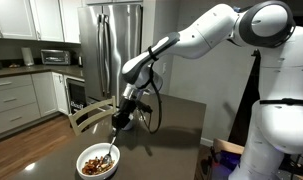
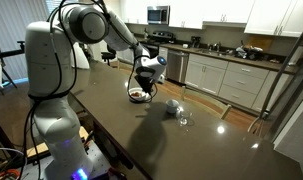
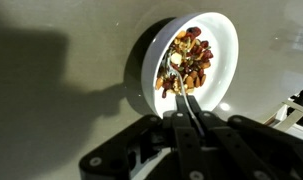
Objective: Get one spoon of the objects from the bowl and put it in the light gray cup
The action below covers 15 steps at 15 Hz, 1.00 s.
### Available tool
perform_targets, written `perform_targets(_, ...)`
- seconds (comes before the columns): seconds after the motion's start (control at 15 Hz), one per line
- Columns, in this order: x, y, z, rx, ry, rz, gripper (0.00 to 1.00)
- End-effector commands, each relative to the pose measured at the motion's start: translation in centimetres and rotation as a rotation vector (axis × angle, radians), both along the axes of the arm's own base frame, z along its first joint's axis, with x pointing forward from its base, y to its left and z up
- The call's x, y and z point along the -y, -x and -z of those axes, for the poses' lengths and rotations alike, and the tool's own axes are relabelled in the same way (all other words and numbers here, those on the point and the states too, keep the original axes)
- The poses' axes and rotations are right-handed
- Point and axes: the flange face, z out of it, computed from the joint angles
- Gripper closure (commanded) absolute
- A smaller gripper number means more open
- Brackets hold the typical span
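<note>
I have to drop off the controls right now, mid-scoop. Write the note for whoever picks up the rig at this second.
Tool: shut on the handle of the spoon, pointing down over the bowl.
Things: the spoon head sits in the objects heaped in the bowl. The light gray cup stands apart from the bowl on the dark table, with a small clear glass beside it.
Done: spoon grasped and dipped into the heap.
Left: lift a loaded spoonful, carry it to the cup, tip it in. What the cup holds cannot be made out.
</note>
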Motion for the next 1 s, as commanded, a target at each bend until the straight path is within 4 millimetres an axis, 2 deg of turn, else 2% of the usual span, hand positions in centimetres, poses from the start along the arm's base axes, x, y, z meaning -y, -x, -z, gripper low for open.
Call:
perform_targets(0.0, -0.1, -0.1, 0.2, -0.002, -0.031, -0.003, 0.97)
perform_targets(0.47, -1.0, -0.2, 2.4, -0.02, -0.159, 0.007, 0.97)
perform_targets(0.93, 0.4, 0.0, 4.3, -0.01, -0.281, 0.005, 0.97)
